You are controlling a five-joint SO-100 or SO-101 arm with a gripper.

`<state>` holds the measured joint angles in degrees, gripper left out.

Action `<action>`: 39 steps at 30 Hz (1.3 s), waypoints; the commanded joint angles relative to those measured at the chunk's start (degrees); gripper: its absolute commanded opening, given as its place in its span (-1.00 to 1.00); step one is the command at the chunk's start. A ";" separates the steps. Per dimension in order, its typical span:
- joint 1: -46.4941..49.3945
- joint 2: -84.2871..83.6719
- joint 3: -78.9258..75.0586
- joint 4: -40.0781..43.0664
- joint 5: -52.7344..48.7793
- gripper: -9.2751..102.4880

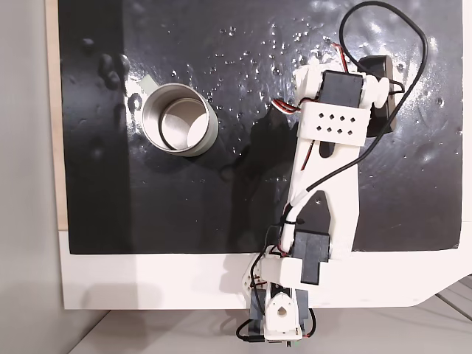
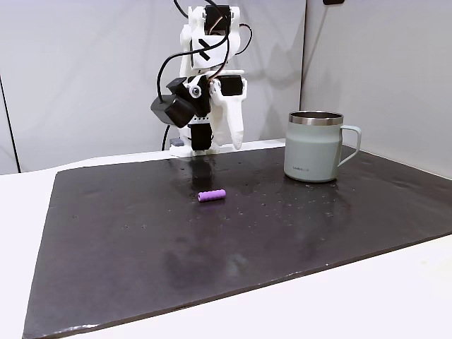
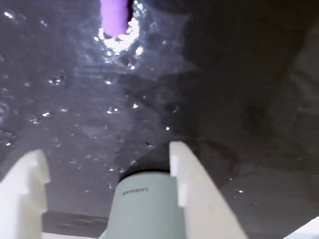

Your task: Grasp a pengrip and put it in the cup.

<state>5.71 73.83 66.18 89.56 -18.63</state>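
The pengrip [image 2: 212, 195] was seen lying flat on the black mat [image 2: 141, 240], its long axis running left to right in a fixed view, ahead of the gripper [image 2: 222, 138] and lower, nearer the camera. In the wrist view it sat at the top edge [image 3: 115, 17], well apart from the white fingers [image 3: 187, 174], which were spread with nothing between them. The cup [image 1: 177, 118] stood upright to the side; its interior was seen empty from above.

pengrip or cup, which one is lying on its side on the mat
The pengrip: the small purple tube lies flat on the black mat. The cup stands upright, its open rim facing up, handle at the side.
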 commanded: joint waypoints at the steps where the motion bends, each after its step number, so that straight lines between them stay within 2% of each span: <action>1: 2.20 -0.53 -1.49 0.00 -3.25 -0.39; 11: 7.56 -5.89 -1.85 -3.96 -7.91 -0.39; 28: 6.77 -20.04 -12.13 -5.80 -7.03 -0.41; 31: 7.03 -22.06 -13.45 -6.77 -7.03 -0.47; 39: 7.03 -24.52 -13.97 -8.44 -6.33 -0.83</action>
<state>12.66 48.96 54.84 81.74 -26.02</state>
